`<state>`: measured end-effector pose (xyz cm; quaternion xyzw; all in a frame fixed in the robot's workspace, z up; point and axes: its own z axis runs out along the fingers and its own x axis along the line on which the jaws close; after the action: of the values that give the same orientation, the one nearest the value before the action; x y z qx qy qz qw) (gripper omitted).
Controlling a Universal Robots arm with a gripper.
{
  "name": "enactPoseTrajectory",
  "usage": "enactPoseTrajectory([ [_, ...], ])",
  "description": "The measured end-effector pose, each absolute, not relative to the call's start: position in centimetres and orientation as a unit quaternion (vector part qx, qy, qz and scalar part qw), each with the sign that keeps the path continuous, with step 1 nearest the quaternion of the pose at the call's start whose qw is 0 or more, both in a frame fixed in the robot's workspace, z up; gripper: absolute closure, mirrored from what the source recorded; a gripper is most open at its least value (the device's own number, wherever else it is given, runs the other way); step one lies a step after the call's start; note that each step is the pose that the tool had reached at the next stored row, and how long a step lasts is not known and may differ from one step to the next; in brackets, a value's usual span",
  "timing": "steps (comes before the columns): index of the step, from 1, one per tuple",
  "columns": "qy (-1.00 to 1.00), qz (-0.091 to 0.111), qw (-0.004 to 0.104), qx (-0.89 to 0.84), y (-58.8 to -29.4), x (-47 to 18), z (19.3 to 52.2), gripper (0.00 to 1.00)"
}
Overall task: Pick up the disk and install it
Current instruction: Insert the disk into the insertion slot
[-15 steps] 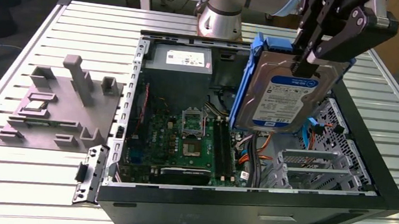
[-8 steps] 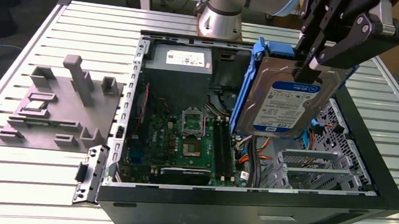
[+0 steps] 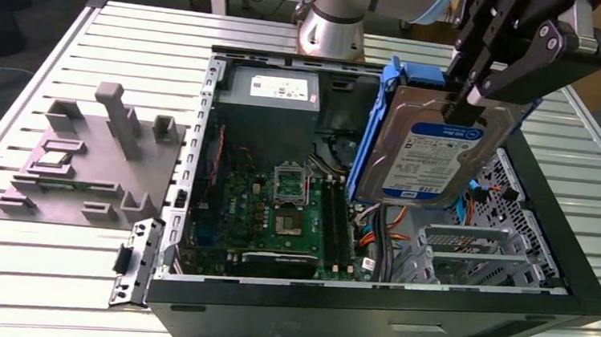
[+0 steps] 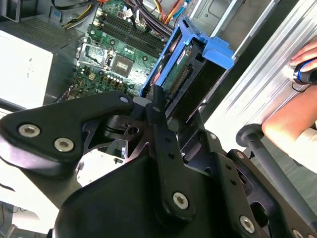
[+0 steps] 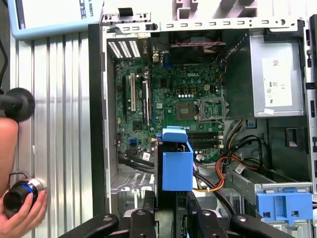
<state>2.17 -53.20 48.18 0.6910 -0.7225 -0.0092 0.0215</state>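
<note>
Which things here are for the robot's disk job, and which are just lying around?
For the job: the disk, held in the pincer; the open case.
Just there: grey rack; power box; second blue bracket; a hand.

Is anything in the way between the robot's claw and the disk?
Nothing is. The gripper is shut on the disk, holding it above the open computer case. Black cables lie beneath it.
</note>
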Motion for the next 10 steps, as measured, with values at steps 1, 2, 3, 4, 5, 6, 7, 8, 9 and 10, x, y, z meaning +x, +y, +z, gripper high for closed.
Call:
enactPoseTrajectory([
  [1,-0.723,-0.009,0.021,0.691,-53.2,2.3,48.2,0.65],
  [2,-0.723,-0.009,0.021,0.691,-53.2,2.5,48.2,0.65],
  [3,-0.723,-0.009,0.022,0.691,-53.2,2.6,48.2,0.65],
  [4,-0.723,-0.009,0.021,0.691,-53.2,2.8,48.2,0.65],
  [5,-0.723,-0.009,0.022,0.691,-53.2,3.0,48.2,0.65],
  [6,-0.723,-0.009,0.021,0.691,-53.2,3.2,48.2,0.65],
  [7,-0.723,-0.009,0.022,0.691,-53.2,3.3,48.2,0.65],
  [8,-0.723,-0.009,0.021,0.691,-53.2,3.3,48.2,0.65],
  [9,-0.723,-0.009,0.021,0.691,-53.2,3.3,48.2,0.65],
  [10,-0.723,-0.009,0.021,0.691,-53.2,3.3,48.2,0.65],
])
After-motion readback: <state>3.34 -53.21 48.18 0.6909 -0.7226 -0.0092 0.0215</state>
